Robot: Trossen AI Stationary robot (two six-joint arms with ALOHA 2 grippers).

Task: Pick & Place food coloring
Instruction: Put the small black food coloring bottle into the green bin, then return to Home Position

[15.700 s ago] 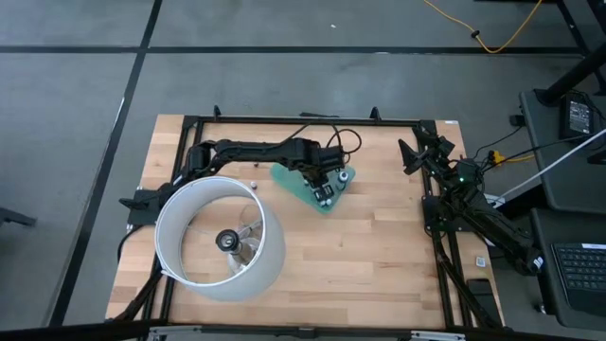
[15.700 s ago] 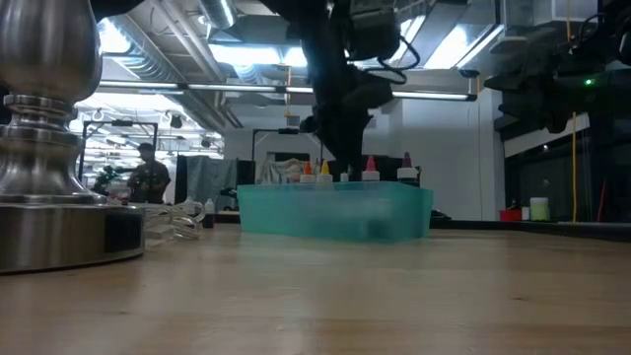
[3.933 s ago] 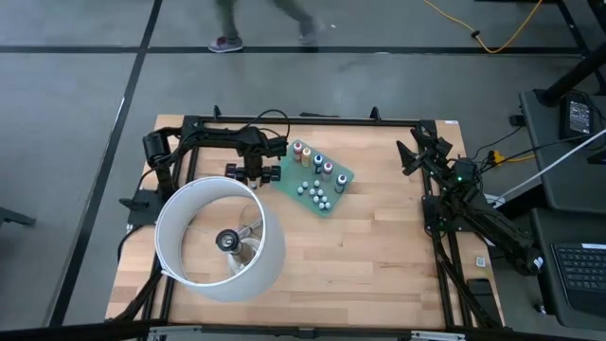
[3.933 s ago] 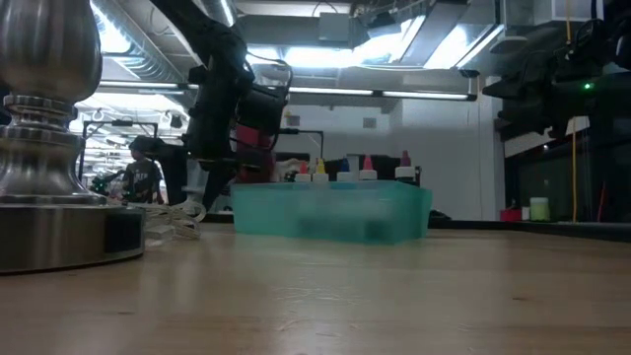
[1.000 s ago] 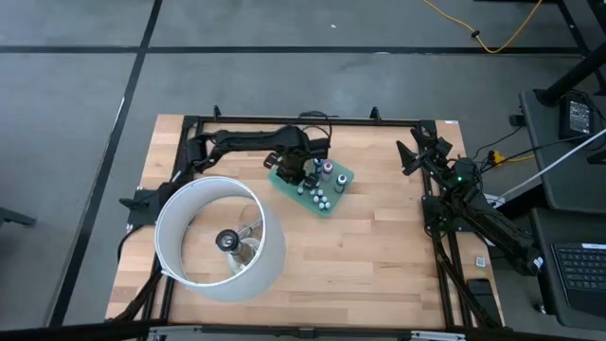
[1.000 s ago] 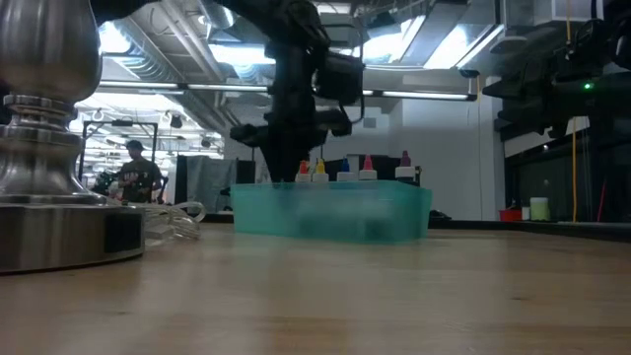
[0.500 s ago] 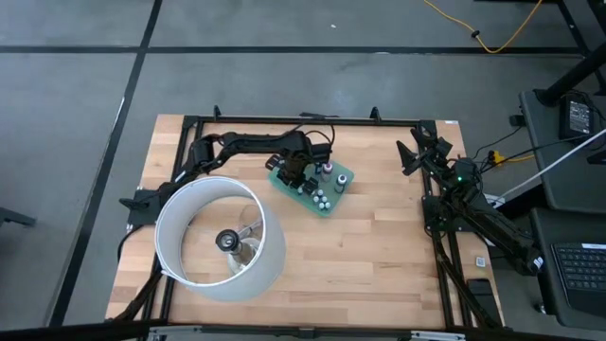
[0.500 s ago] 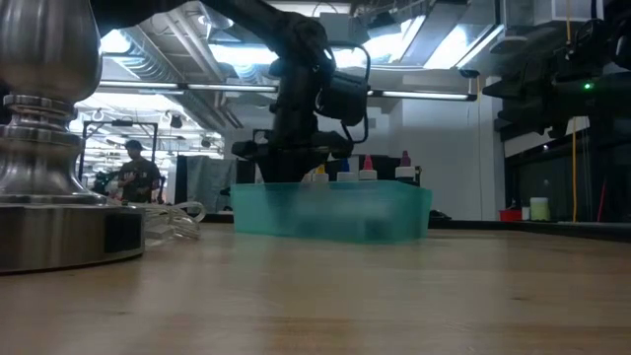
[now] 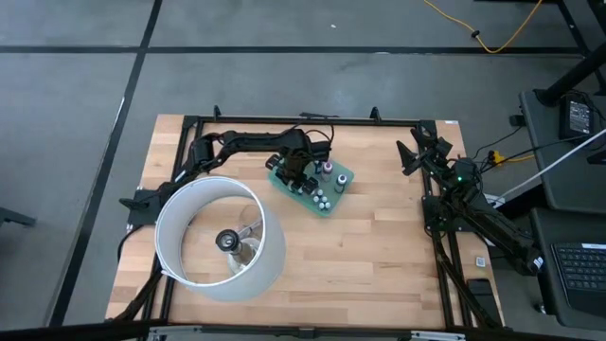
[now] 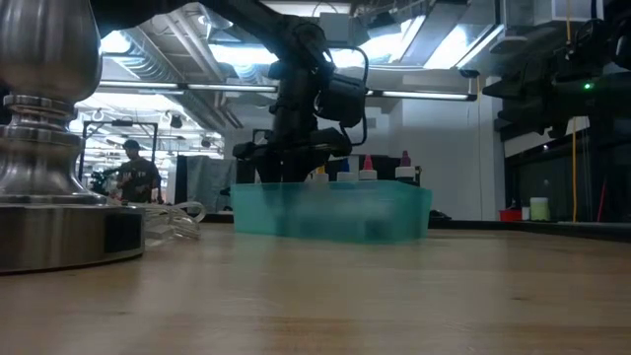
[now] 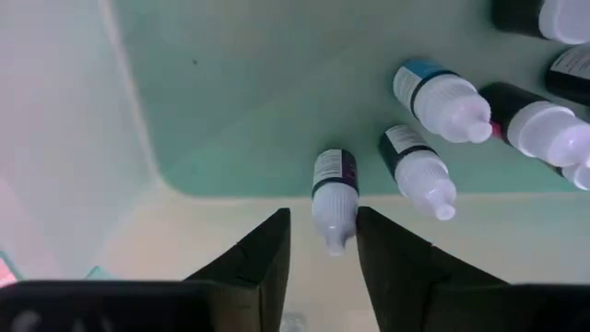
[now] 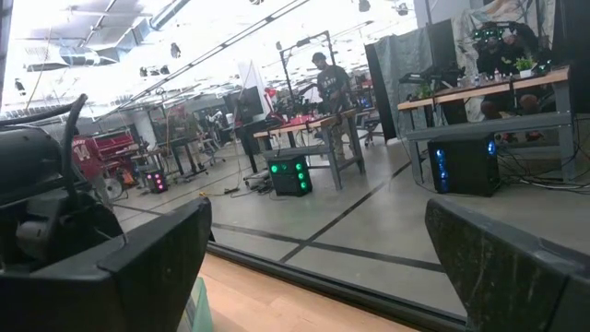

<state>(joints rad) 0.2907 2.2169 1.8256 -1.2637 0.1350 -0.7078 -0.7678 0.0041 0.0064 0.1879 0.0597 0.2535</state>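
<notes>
Left gripper [image 11: 323,242] now lowered onto green tray [image 9: 333,201], fingers parted astride one small bottle [image 11: 334,195] standing inside, just released, so place done; right gripper [image 9: 414,154] parked, open.

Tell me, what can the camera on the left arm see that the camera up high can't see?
Only the left wrist view shows the left gripper open, its fingers either side of one white-capped food coloring bottle, and the labels on the bottles beside it. Only the high view shows the whole table, the big white ring lamp and the right gripper, waiting at the table's right edge. Both show the green tray holding bottles.
</notes>
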